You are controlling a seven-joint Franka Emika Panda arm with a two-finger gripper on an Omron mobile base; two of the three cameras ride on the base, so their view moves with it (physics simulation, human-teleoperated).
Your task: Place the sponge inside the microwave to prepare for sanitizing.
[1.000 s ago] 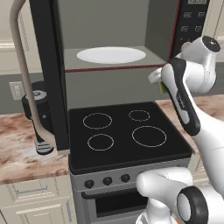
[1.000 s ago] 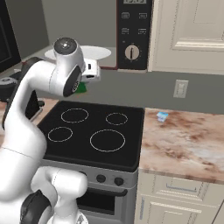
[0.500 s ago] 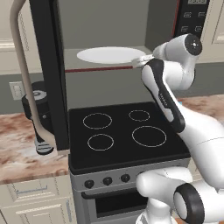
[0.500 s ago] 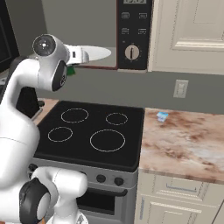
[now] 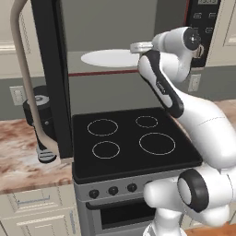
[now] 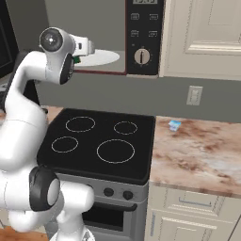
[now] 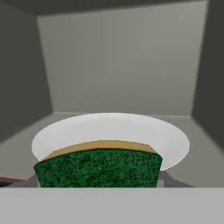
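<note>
Sponge [image 7: 98, 168] clamped in gripper [image 6: 81, 52], green scrub face toward the hand camera, yellow body behind. Held at the mouth of the microwave [image 5: 115, 27], near edge of white round plate [image 7: 109, 131] just beyond. Grey back wall farther in. Door [image 5: 53, 73] swung open left; stove [image 5: 129, 140] below.

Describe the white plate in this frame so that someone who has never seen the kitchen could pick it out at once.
Above the black stove hangs the microwave, its dark door swung open to the left. On the grey floor inside lies the plate, with the sponge at its near edge. It is the one flat, round, plain white thing in there; the sponge is a green and yellow block.
</note>
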